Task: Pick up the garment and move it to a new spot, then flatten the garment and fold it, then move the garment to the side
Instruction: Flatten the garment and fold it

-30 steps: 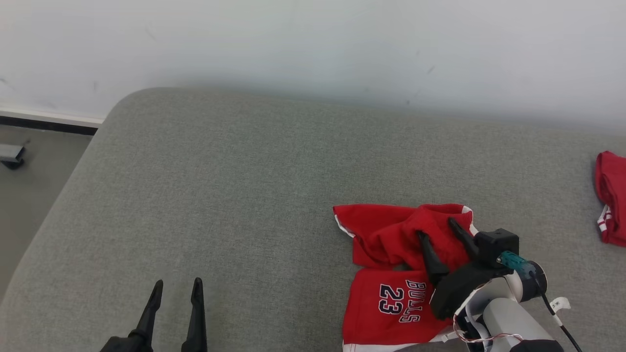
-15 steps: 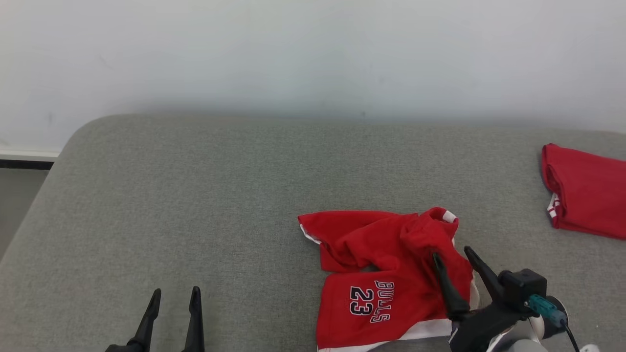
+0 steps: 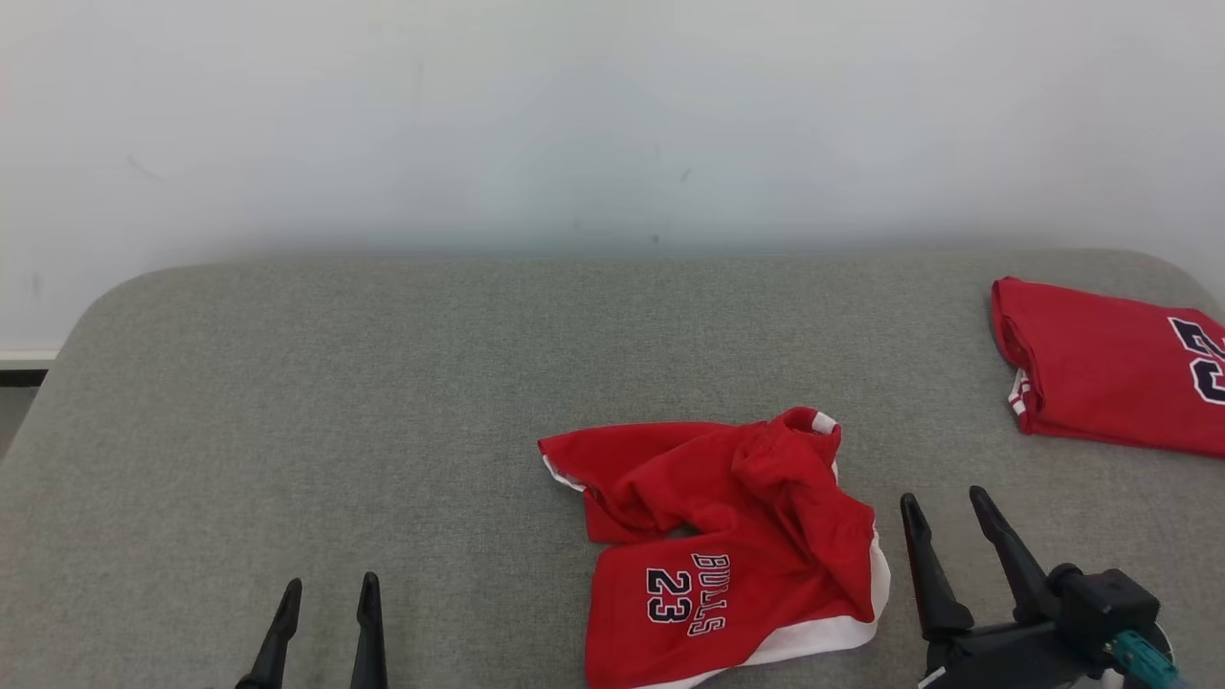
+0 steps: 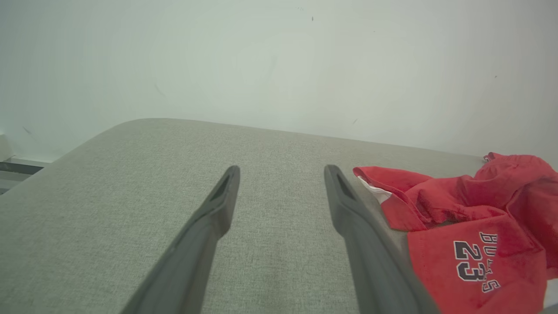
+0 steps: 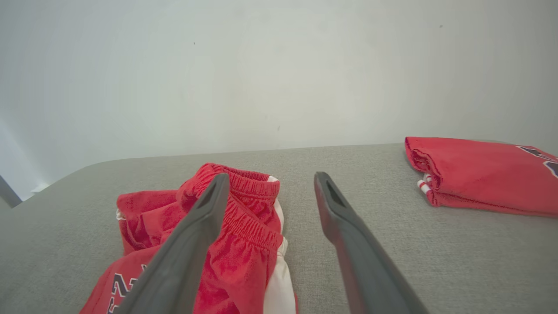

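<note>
The shorts [image 3: 727, 545] lie crumpled on the grey cushion [image 3: 383, 383], just left of the right gripper [image 3: 942, 497]. It and the left gripper [image 3: 330, 582] both gape wide, holding nothing. So flattening, folding and the side move all look undone imo. A folded red piece [image 3: 1101, 373] sits far right.

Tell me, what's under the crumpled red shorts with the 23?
The red Bulls shorts lie on the grey padded surface. Their bunched folds cover whatever might sit beneath them, so that cannot be seen.
</note>
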`<state>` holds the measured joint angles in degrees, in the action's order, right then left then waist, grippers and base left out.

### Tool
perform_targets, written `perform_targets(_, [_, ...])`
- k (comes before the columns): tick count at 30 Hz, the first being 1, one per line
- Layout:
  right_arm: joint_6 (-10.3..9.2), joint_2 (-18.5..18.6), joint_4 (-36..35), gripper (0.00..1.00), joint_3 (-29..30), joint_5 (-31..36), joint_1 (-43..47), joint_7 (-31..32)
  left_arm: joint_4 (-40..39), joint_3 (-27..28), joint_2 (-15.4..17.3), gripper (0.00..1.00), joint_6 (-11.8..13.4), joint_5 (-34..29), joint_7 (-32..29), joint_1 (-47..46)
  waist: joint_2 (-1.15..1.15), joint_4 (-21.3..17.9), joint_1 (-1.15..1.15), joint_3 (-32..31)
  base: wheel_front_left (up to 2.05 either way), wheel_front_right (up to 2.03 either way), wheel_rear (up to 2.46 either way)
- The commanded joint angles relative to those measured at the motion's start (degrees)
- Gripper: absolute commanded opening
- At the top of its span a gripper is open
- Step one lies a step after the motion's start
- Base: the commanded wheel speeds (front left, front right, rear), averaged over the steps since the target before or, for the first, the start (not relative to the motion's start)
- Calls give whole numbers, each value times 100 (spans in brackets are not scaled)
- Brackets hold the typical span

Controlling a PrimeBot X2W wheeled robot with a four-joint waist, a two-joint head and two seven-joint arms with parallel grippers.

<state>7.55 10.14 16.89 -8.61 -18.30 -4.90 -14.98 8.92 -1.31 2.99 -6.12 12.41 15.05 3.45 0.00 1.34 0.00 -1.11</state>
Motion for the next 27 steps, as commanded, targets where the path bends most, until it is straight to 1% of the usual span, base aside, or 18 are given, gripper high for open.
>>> perform_targets(1, [-16,-24,-103,100,67,49,112,-24,-25,13,-6,100,-17,-49,16,70,0,-55,0,-22,0,0,0])
perform_targets(4, [-16,-89,-483,100,237,102,374,-25,-41,67,-6,100,-18,-48,16,118,0,-152,0,-29,0,0,0])
perform_targets(10, [-16,-206,-1018,100,506,189,834,-26,-89,83,-8,100,0,-88,16,160,0,-269,0,-32,0,0,0])
perform_targets(13, [-16,-284,-1159,100,582,162,1021,-26,-123,101,-9,100,17,-90,16,178,0,-308,0,-28,0,0,0])
perform_targets(18, [-16,-347,-1240,100,572,203,1085,-27,-95,76,-9,100,1,-122,16,157,0,-374,0,-3,0,0,0])
perform_targets(21, [-16,-355,-1247,100,555,218,1023,-27,48,-127,22,100,-44,-149,16,75,0,-407,0,27,0,0,0])
perform_targets(27, [-16,-347,-1210,100,500,237,930,-27,512,-886,26,100,-122,-127,14,-19,0,-503,0,113,0,0,0])
